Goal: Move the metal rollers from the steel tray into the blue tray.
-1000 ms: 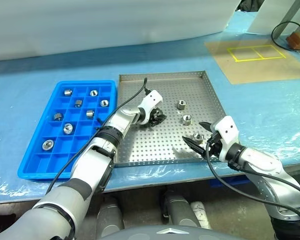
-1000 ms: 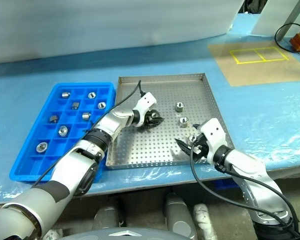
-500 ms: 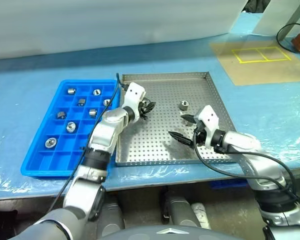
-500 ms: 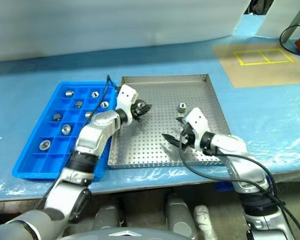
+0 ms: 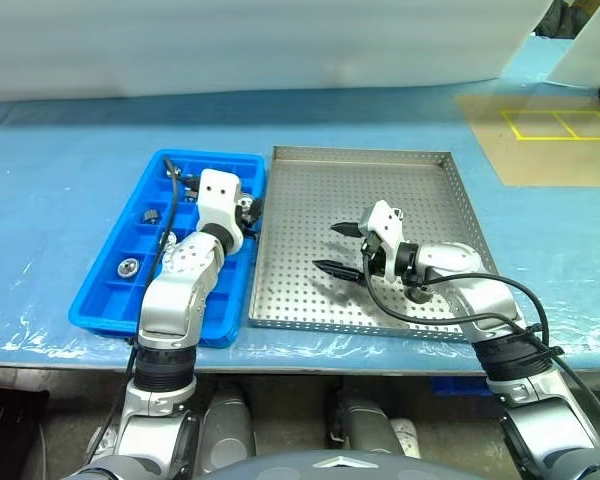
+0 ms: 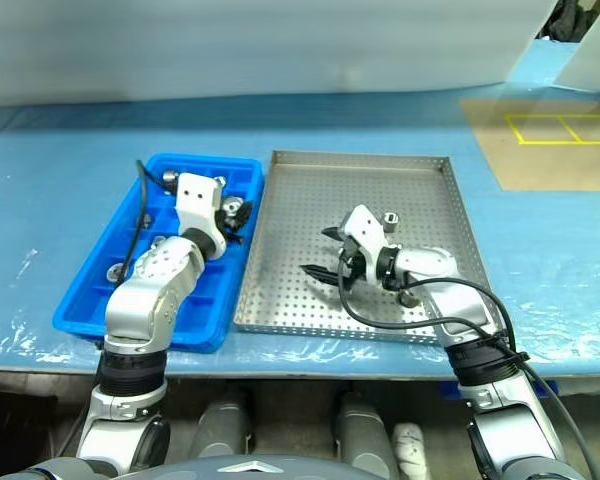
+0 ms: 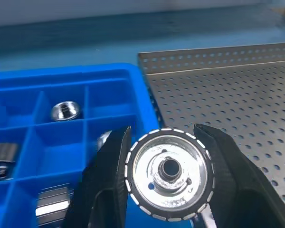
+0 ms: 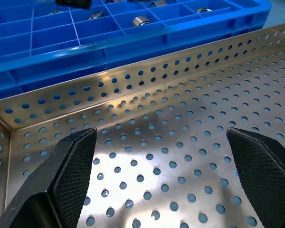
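Left claw point(image 7: 167, 164) was clamped on a roller point(image 7: 169, 174) over the blue tray's point(image 5: 108, 300) edge next to the steel tray point(image 5: 310, 300). Roller's hollow bore faced straight back at the wrist camera, so its axis ran along the fingers (no readable writing on it, just a notched rim). Right claw point(image 5: 333, 248) hung wide open with nothing in it, low over the steel tray floor, tips aimed toward the blue tray. Several rollers point(image 5: 128, 267) sat in blue compartments, two rollers point(image 6: 390, 217) lay in the steel tray by the right arm.
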You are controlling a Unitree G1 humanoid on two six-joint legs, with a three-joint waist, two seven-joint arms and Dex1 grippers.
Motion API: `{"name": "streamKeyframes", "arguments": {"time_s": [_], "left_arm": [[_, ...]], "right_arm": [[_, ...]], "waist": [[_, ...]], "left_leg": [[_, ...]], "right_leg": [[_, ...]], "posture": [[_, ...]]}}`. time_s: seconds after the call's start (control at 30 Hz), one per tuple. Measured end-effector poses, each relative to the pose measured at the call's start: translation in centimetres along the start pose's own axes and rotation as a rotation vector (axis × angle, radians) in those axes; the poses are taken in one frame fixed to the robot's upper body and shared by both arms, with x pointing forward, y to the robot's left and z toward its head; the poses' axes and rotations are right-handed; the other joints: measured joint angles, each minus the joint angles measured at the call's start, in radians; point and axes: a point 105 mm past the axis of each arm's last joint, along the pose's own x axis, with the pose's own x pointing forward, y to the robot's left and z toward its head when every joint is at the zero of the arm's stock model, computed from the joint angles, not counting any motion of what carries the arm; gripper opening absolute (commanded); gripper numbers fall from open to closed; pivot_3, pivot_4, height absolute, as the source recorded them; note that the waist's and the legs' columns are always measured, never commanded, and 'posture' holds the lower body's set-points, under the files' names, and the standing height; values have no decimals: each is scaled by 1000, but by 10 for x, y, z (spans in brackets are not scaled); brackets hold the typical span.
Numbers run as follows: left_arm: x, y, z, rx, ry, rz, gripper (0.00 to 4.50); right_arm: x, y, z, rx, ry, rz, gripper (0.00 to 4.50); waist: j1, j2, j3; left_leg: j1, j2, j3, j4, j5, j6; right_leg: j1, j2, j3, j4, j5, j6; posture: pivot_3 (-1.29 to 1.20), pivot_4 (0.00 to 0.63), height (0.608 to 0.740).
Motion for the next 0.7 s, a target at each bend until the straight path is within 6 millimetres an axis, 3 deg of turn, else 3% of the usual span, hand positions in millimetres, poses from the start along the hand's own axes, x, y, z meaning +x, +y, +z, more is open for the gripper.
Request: {"name": "streamKeyframes", "arguments": {"time_s": [0.23,0.57,0.7], "left_arm": [[-27,17,-1,-1,-3,127,1736],[-84,47,-24,-15,82,322,1736],[-98,48,-38,-20,134,348,1736]], "right_arm": [[9,0,1,-13,-6,43,4500],[22,8,-6,-2,2,117,4500],[25,9,-5,-6,-2,140,4500]], "waist": [[6,0,0],[27,0,0],[45,0,0]], "left_leg": [[0,0,-1,0,0,-1],[-1,0,-1,-1,0,-2],[-1,1,-2,-1,1,-2]], "right_leg": [[0,0,-1,0,0,0],[-1,0,-1,0,0,0],[-1,0,-2,0,0,0]], "posture": [[75,150,740],[165,150,740],[198,150,740]]}}
